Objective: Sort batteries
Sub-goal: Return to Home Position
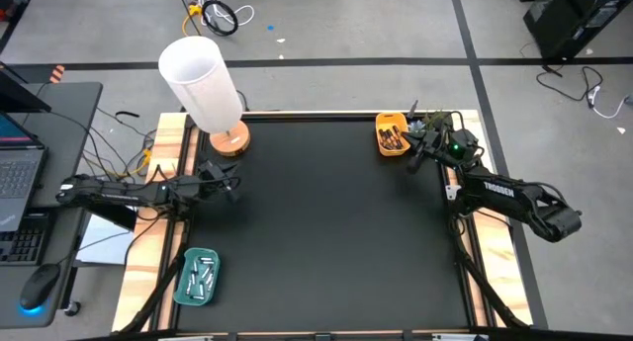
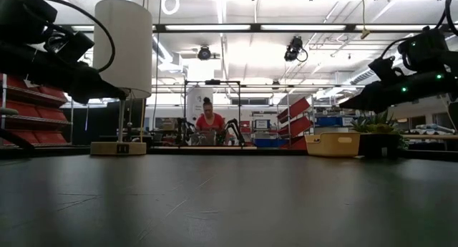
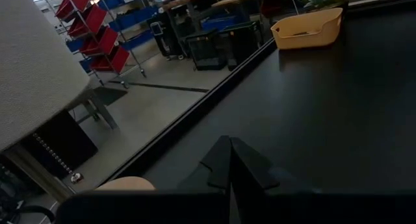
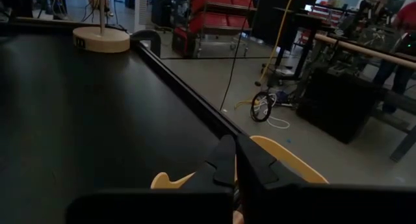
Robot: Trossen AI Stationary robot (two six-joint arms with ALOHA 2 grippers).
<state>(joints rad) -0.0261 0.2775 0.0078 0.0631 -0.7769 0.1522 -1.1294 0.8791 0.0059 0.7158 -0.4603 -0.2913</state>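
Black surface point(image 1: 326, 213) stretched under both my arms. My left pincer point(image 3: 229, 143) hung above its left edge with the fingers pressed together, near the wooden foot of the lamp point(image 1: 229, 139). My right pincer point(image 4: 235, 143), also pressed together, hovered over the yellow tray point(image 1: 384, 145) in the far right corner, where the dark batteries point(image 1: 394, 136) lay. Across my left arm from the lamp, the silver batteries point(image 1: 200, 275) lay in the teal tray point(image 1: 182, 290), well apart from both pincers.
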